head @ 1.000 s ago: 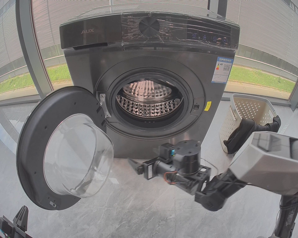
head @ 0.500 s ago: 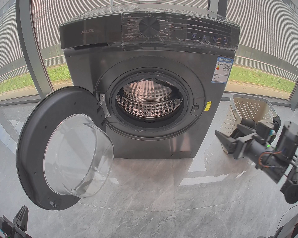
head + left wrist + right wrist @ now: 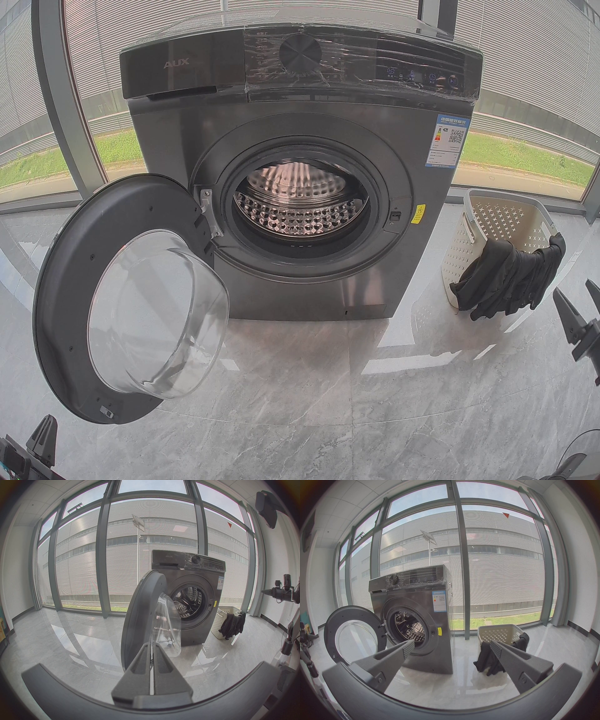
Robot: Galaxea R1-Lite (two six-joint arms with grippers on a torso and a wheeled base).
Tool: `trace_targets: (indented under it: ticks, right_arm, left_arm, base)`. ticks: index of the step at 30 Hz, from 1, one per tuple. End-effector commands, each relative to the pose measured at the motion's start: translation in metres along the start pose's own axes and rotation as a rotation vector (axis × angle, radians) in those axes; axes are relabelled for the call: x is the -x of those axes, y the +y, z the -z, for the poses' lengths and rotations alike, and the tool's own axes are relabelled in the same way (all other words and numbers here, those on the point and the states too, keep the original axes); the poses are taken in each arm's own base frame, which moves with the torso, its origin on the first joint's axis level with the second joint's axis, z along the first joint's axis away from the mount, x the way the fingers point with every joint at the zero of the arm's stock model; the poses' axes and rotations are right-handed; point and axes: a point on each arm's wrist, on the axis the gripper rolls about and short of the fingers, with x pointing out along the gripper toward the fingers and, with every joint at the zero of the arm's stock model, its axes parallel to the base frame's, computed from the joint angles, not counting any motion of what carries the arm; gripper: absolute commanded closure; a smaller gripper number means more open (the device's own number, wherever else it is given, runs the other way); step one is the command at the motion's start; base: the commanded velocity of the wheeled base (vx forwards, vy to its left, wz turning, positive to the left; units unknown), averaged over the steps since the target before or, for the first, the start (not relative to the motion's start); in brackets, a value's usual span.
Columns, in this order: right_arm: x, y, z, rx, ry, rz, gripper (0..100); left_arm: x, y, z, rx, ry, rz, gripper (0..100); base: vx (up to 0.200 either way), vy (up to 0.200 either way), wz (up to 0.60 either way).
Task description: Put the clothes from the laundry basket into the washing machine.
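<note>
Black clothes (image 3: 506, 278) draped over basket (image 3: 500, 222) rim, R hand (image 3: 452, 645) spread

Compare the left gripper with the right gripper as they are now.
The left gripper is shut tight; the right gripper is open wide. The left gripper faces the washing machine's open door edge-on; the right gripper faces the laundry basket and the dark clothes draped over it. Both hold nothing.

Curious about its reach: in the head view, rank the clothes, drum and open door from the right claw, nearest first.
1. Clothes, draped over the basket beside the right gripper.
2. Drum, centre.
3. Door, far left.
</note>
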Motion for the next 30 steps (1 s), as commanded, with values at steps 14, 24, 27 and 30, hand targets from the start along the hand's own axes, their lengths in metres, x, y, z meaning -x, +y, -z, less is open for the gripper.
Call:
trace_targets:
  ticks: [14, 24, 27, 30]
  right_arm:
    - [0.127, -0.009, 0.077, 0.032, 0.181, 0.076, 0]
    - [0.127, -0.009, 0.074, 0.041, 0.155, 0.068, 0]
    - [0.127, -0.009, 0.074, 0.042, 0.155, 0.070, 0]
    - [0.127, -0.009, 0.074, 0.041, 0.155, 0.068, 0]
  left_arm:
    - [0.000, 0.000, 0.005, 0.000, 0.000, 0.000, 100]
    - [0.000, 0.000, 0.005, -0.002, 0.000, 0.000, 100]
    - [0.000, 0.000, 0.005, 0.000, -0.002, 0.000, 100]
    - [0.000, 0.000, 0.005, -0.002, -0.002, 0.000, 100]
  base:
    - [0.000, 0.000, 0.00]
    - [0.000, -0.040, 0.00]
    - [0.000, -0.200, 0.00]
    - [0.000, -0.200, 0.00]
